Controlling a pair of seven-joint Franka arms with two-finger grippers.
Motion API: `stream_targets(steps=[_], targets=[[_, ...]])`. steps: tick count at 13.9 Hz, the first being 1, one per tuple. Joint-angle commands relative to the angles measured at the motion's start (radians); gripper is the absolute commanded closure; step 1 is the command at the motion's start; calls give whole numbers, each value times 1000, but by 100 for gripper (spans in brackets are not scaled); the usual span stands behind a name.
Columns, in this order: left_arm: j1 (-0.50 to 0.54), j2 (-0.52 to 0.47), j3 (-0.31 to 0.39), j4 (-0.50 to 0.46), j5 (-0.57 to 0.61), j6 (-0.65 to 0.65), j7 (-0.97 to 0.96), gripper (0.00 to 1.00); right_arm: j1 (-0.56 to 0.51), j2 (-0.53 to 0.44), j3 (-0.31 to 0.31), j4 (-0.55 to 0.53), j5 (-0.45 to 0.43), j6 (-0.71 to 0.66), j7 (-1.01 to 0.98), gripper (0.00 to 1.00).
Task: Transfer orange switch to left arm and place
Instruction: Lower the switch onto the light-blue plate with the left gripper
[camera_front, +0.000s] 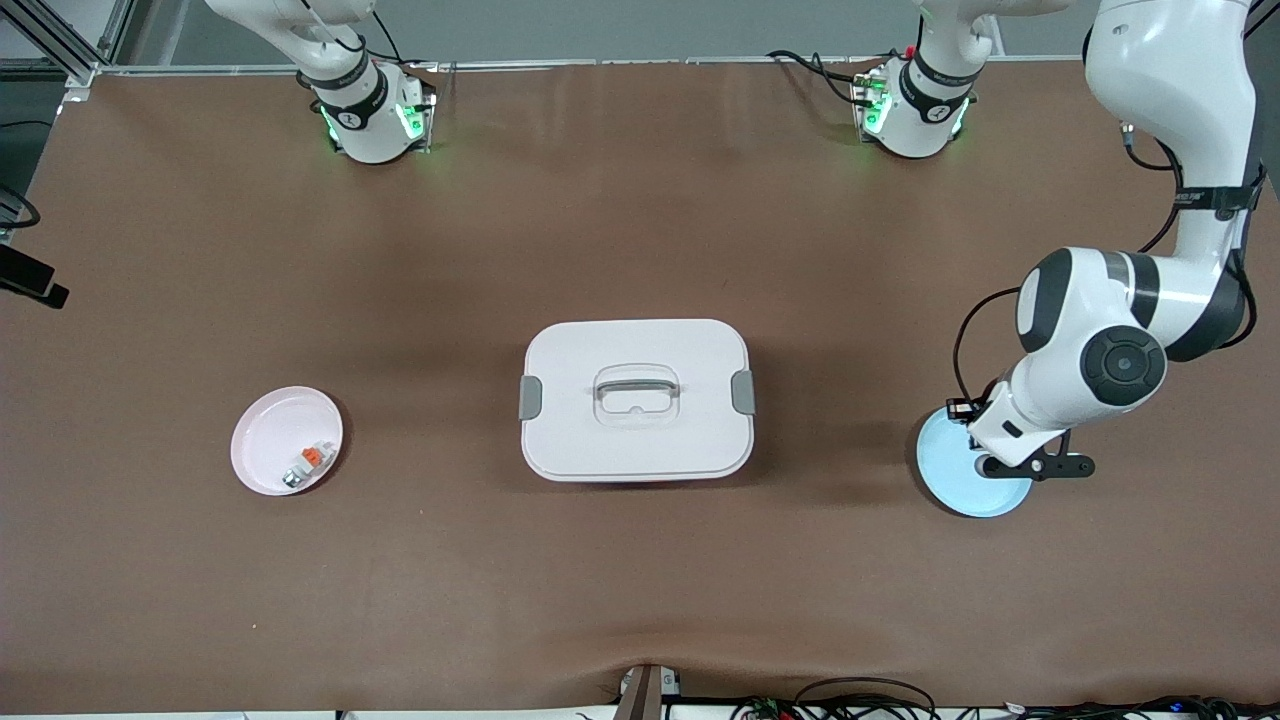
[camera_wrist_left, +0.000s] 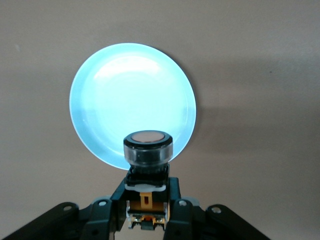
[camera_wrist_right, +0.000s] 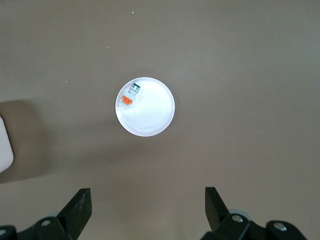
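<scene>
At about nine o'clock on the brown table (camera_front: 640, 600) lay a round pink plate (camera_front: 270, 430) bearing one small white-and-grey piece with an orange tab (camera_front: 307, 462). The right claw (camera_wrist_right: 147, 205) hung high over that plate with its fingers spread wide and nothing between them; that arm waited. At the centre stood the large white lidded box with a grey handle and grey side latches (camera_front: 636, 399). At about three o'clock the left claw (camera_wrist_left: 148, 212) hovered over the edge of a round pale-blue plate (camera_wrist_left: 120, 95), pinching the tiny black push-button switch with a round orange face (camera_wrist_left: 148, 150).

By my judgement, the step in hand was the left arm's end of the transfer, placing or lifting I could not tell. The next move called for a steady vertical motion, well clear of the box.

Counted: two arms, two plates, one box, one switch, one tabbed piece.
</scene>
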Motion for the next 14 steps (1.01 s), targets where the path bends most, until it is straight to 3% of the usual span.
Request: stream_targets(steps=[1, 4, 10, 14], targets=[[1, 26, -2, -10, 20, 47, -22, 100, -24, -16, 19, -24, -10, 6, -1, 0], [14, 40, -2, -57, 20, 139, -22, 100, -26, -18, 19, -24, -17, -9, 1, 0], [20, 107, 1, -59, 26, 201, -17, 100, -26, -27, 21, -25, -4, -69, -6, 0], [46, 117, 3, -53, 106, 204, -19, 100, -20, -70, 28, -28, 22, -72, -4, 0]])
